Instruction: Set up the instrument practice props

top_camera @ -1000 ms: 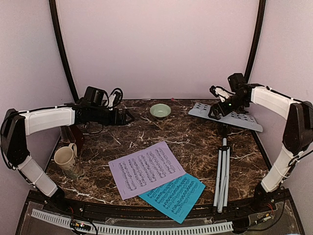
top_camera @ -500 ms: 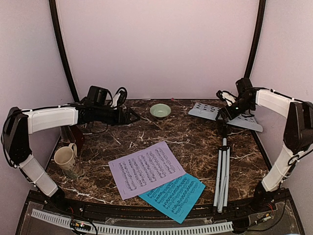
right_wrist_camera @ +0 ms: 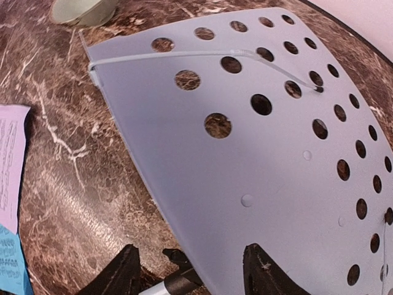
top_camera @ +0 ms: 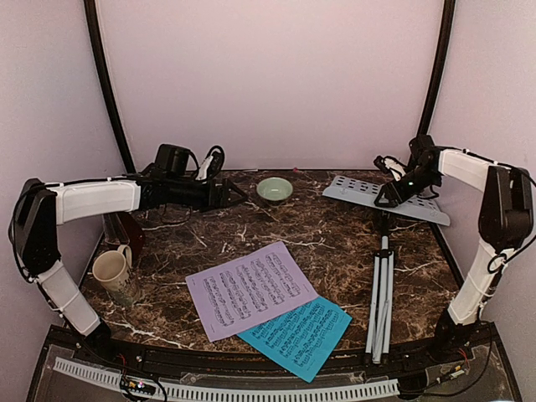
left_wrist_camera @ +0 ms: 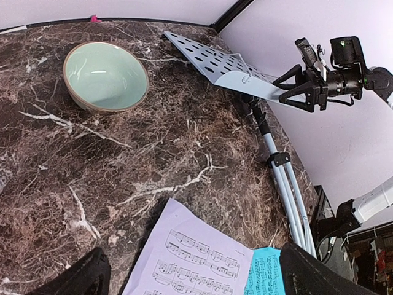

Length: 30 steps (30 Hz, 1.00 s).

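Top view: the right gripper [top_camera: 388, 196] has shifted along the grey tray [top_camera: 420, 207] toward the right edge of the tabletop [top_camera: 335, 243]. The left gripper [top_camera: 234, 194] has reached further along the far edge toward the green bowl [top_camera: 275, 189]. The music stand [top_camera: 382, 285] lies flat as before, its legs pointing to the near right corner, so setup seems barely begun. The lilac sheet [top_camera: 249, 289] and blue sheet [top_camera: 297, 332] lie at the near edge. The metronome [top_camera: 131, 231] sits at the left edge behind the mug [top_camera: 112, 275].

Left wrist view: the fingers [left_wrist_camera: 83, 276] are wide apart over bare tabletop, with open room ahead.

Right wrist view: the fingers [right_wrist_camera: 263, 270] are apart, holding nothing, with the tray's lip between them; walls crowd the far right corner
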Available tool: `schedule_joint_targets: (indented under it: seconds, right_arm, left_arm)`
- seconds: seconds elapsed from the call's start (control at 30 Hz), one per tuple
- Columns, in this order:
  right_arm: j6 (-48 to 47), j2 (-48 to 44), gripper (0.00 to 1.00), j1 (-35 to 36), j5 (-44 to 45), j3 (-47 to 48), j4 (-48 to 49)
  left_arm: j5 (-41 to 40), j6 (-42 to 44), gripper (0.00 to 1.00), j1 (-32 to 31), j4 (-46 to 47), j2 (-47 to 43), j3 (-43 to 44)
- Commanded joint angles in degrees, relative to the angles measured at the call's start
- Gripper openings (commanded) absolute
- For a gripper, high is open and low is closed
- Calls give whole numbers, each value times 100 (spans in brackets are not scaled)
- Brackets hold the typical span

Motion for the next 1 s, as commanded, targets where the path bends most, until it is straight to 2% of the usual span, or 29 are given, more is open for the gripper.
schedule_joint_targets:
  seconds: [0.0, 0.13, 0.47, 0.7, 0.97]
  right_arm:
    - [-248, 156, 53, -13, -608, 153, -267]
    - [-301, 463, 37, -29, -621, 217, -347]
    - [-348, 1012, 31, -83, -677, 518, -575]
    - [-196, 918, 11, -60, -672, 701, -621]
    - [-92, 635, 0, 69, -672, 864, -796]
  left_arm:
    - [215, -43, 99, -28, 110, -60, 145]
    - [246, -121, 99, -28, 172, -53, 113]
    - [337, -122, 99, -29, 275, -36, 59]
    - [521, -353, 99, -33, 625, 91, -17]
    - [490, -318, 99, -28, 641, 115, -50]
